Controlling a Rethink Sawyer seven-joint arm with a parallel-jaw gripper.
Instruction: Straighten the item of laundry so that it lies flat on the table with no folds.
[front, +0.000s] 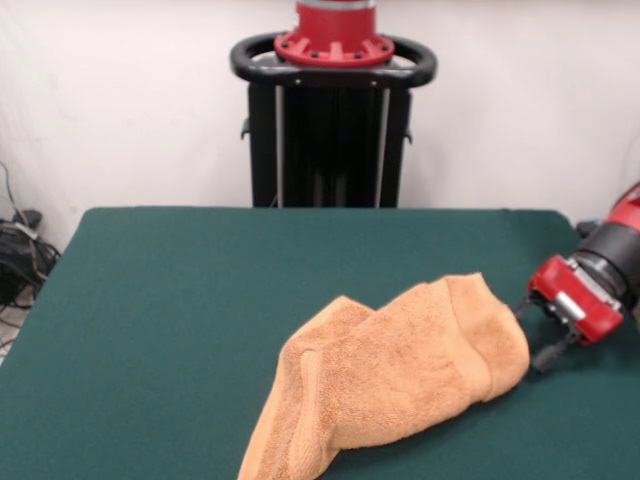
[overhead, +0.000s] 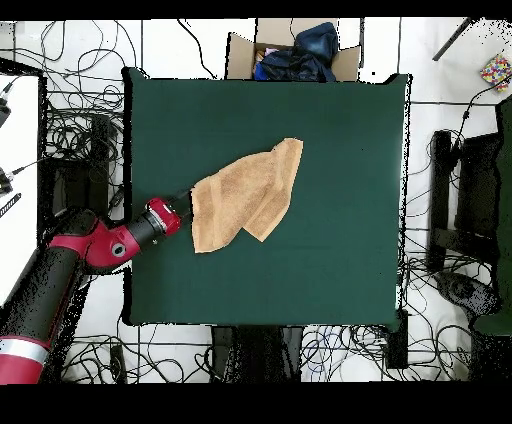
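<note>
The green table (front: 180, 330) stands before a white wall, and the overhead view shows cables strewn over the floor around it and a cardboard box (overhead: 290, 52) of dark cloth at one edge. The red and black arm (overhead: 70, 265) reaches low across the table's side (almost level with the top), its gripper (front: 530, 335) at the edge of the towel (front: 395, 375); its jaws are apart. The towel lies folded and rumpled, running diagonally.
</note>
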